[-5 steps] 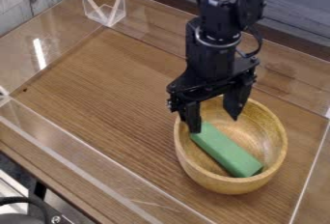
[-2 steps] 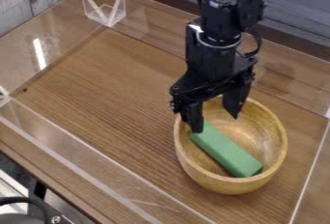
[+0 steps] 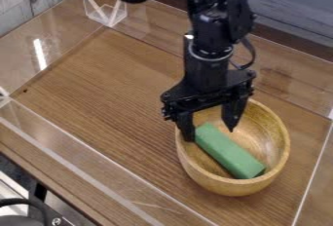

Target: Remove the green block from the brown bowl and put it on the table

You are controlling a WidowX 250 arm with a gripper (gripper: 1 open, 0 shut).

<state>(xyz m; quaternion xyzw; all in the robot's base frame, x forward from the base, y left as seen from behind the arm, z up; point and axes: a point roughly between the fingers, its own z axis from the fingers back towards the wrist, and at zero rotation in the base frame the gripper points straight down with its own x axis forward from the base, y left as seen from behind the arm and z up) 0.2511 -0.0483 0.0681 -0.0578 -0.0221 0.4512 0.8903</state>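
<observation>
While my tool point(image 3: 209, 124) hangs pointing straight down over the round light-brown wooden bowl point(image 3: 268, 127), its two dark fingers stand wide apart — nothing between them. One fingertip point(image 3: 190, 132) sits at the bowl's near-left rim, the other nearer the bowl's middle. Inside the bowl lies the flat, elongated matte green block point(image 3: 231, 154), running diagonally from beneath the tool toward the bowl's front — not gripped. Bowl rests on the brown wood-grain desk point(image 3: 104, 84), bordered by low clear acrylic walls point(image 3: 58, 132).
</observation>
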